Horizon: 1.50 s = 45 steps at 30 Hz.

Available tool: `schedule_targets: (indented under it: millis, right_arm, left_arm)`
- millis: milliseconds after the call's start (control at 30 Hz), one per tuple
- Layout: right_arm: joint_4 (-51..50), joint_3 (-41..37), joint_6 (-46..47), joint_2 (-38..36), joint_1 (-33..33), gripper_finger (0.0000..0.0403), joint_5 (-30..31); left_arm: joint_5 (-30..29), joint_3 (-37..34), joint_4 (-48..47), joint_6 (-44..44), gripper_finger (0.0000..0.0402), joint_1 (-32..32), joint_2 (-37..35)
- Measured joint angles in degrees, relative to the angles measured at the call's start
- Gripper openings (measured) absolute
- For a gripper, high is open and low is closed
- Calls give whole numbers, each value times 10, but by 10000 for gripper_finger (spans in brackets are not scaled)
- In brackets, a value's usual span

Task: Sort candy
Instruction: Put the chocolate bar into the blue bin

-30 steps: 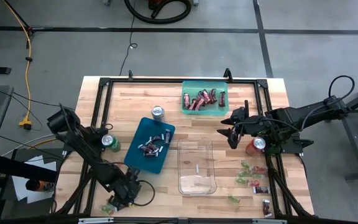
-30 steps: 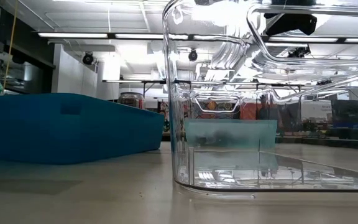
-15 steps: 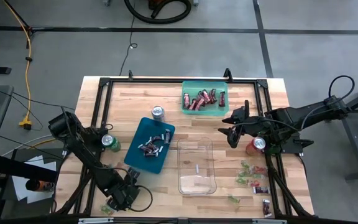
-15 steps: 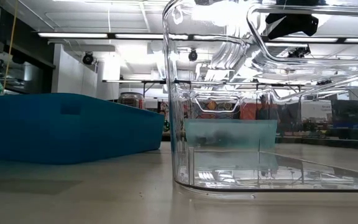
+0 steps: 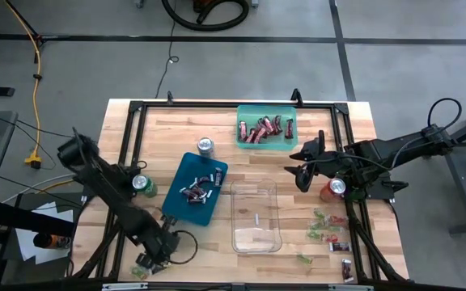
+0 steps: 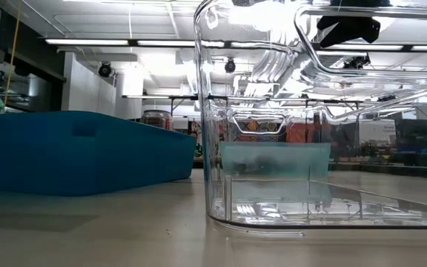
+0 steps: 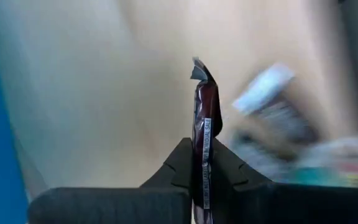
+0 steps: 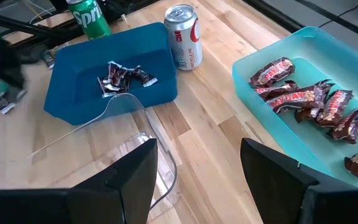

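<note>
My left gripper (image 5: 157, 252) is low over the table's near left corner, shut on a dark candy bar (image 7: 202, 124) with pale print. More loose candy (image 5: 141, 272) lies beside it. My right gripper (image 5: 301, 170) hangs open above the table between the green tray (image 5: 288, 145) of dark red bars and the clear bin (image 5: 256, 217); nothing is between its fingers (image 8: 197, 180). The blue tray (image 5: 186, 166) holds several dark mini bars (image 8: 124, 77). Loose wrapped candy (image 5: 327, 229) lies at the near right. My left gripper pinches the dark bar between its two fingers (image 7: 229, 171), which press its flat faces at the near end (image 7: 202, 177). The bar stands on edge and lies along the fingers. Its free end (image 7: 199, 73) sticks out past the tips. I cannot tell whether it is clear of the table.
A silver can (image 5: 205, 146) stands beyond the blue tray, a green can (image 5: 143, 185) to its left, and a red can (image 5: 333, 189) beside my right arm. A dark frame (image 5: 217, 104) runs around the table. In the low view the clear bin (image 6: 325, 148) fills the right.
My left gripper has stayed at the near left corner and has shut on the dark bar, while the arm behind it has swung a little toward the table's left edge. My right gripper has kept still and open.
</note>
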Motion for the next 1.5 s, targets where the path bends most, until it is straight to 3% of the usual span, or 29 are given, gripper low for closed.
schedule_targets:
  millis: [167, 233, 400, 500, 567, 700, 833, 1033, 1267, 1500]
  right_arm:
    - [-3, 0, -1, 0, 0, 224, 20]
    - [-3, 0, -1, 0, 0, 224, 20]
    - [-3, 0, 5, 0, 0, 224, 20]
    - [-3, 0, 14, 0, 0, 224, 20]
    - [-3, 0, 15, 0, 0, 224, 20]
    - [-3, 0, 25, 0, 0, 224, 20]
    - [-4, 0, 34, 0, 0, 224, 20]
    - [-7, 0, 44, 0, 0, 224, 21]
    - [-7, 0, 44, 0, 0, 224, 23]
    - [-7, 0, 41, 0, 0, 224, 23]
  left_arm:
    - [-37, 1, -45, -28, 4, 26, -149]
    - [-102, 11, -51, -34, 3, 49, -207]
    - [-334, 26, -40, -22, 2, 147, -297]
    - [-389, 27, -33, -13, 1, 239, -318]
    - [-360, 26, -27, -14, 1, 297, -314]
    - [-230, 26, -32, -22, 1, 378, -263]
    - [-187, 26, -40, -81, 1, 414, -181]
    - [-66, 26, -41, -142, 1, 458, -61]
    - [-27, 26, -42, -153, 7, 455, 13]
    - [-55, 26, -37, -123, 68, 453, 33]
